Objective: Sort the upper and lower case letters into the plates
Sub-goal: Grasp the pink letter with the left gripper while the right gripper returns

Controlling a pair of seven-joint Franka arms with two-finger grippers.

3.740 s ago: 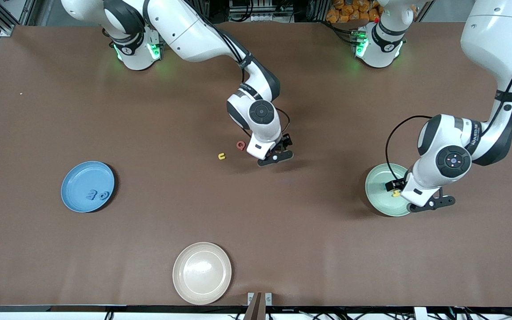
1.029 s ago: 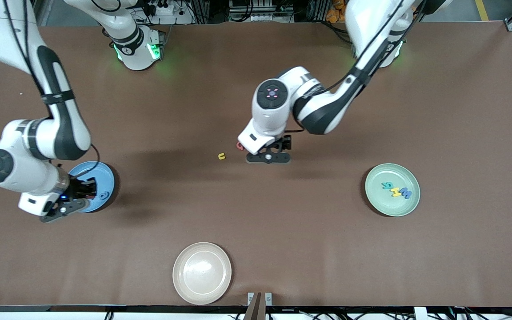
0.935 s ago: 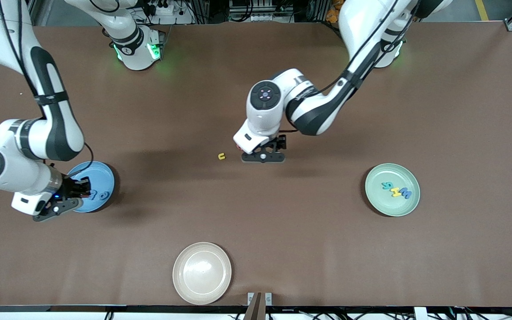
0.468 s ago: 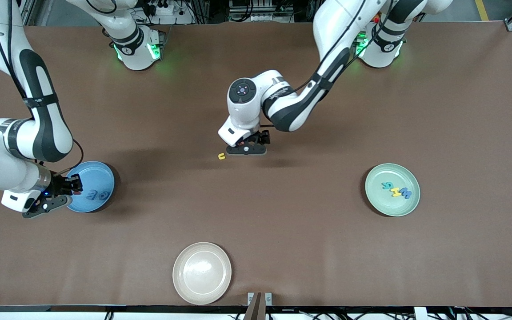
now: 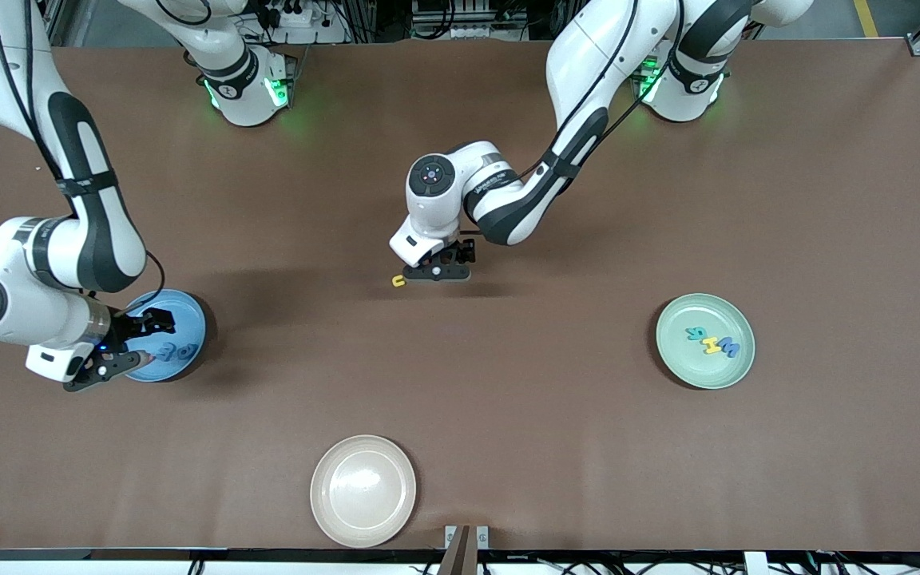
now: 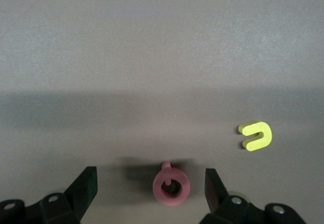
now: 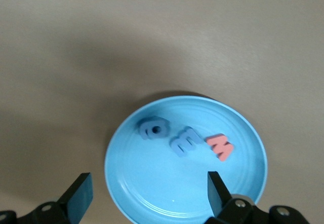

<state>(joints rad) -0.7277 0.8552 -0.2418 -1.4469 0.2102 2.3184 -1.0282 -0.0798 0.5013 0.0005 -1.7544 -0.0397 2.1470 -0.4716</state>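
Over the table centre, left gripper [image 6: 149, 196]: jaws spread wide and holding nothing, straddling the red letter [image 6: 171, 185], which lies flat on the mat between the fingers; judged to be lined up for a pinch.
Yellow letter [image 6: 256, 135]: flat on the mat just beside the red one, at about 2 o'clock from it in the left wrist view; outside the jaws, so probably a later pick.
Right gripper [image 7: 147, 196]: over the blue plate [image 7: 152, 193], jaws fully apart and empty; judged a release pose, since a red letter lies free on the plate.
Blue plate contents: two blue letters [image 7: 172, 137] and a coral-red M [image 7: 219, 146], side by side, none touching the fingers.
Blue plate position: toward the right arm's end of the table, at about 9 o'clock from table centre in the front view.
Green plate [image 5: 684, 363]: toward the left arm's end, at about 3 o'clock; carries teal, yellow and blue letters [image 5: 713, 342] clustered near its middle.
Beige plate [image 5: 363, 490]: nearest the front camera, at about 6 o'clock; no letters in it.
Progress estimate: six letters plated, two left on the mat.
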